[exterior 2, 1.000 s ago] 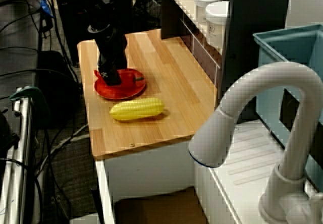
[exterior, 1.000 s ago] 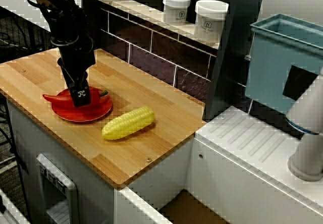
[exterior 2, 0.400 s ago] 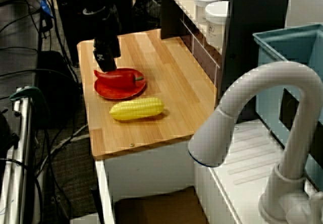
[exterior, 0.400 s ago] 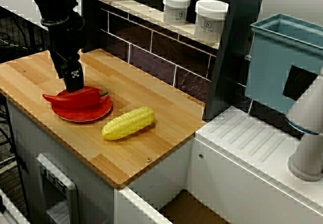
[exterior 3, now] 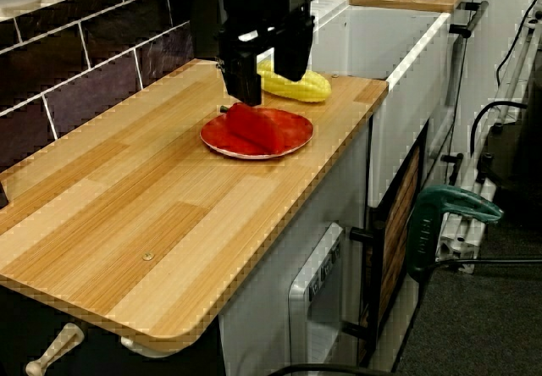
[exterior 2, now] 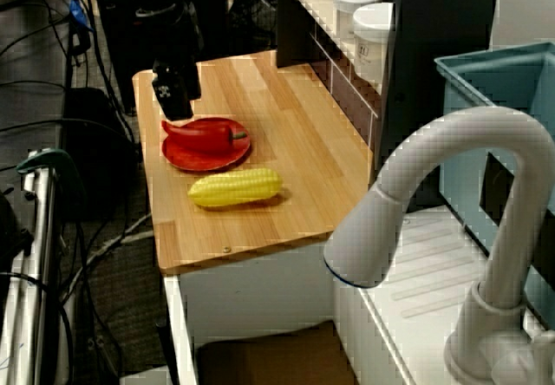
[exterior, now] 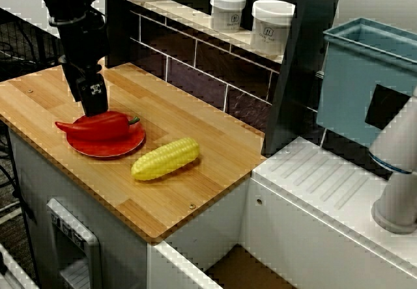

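Gripper (exterior: 93, 103) has lifted clear of the red pepper (exterior: 98, 125).
Fingers apart, empty; a low sweep might knock the pepper off its plate (exterior: 111, 148).

The wooden counter (exterior: 195, 178) bears a red plate (exterior: 107, 148) and a corn cob (exterior: 165, 159).

The arm (exterior: 77, 22) is black all over, a thick, blocky column with matt, slightly lumpy housings at its joints. It ends in a black gripper (exterior 3: 269, 88) with two broad, flat-sided fingers (exterior 3: 244, 71) of squarish section, shown best in the low view along the counter. One finger carries a small white square mark (exterior: 96, 92) with a dark pattern too small to read
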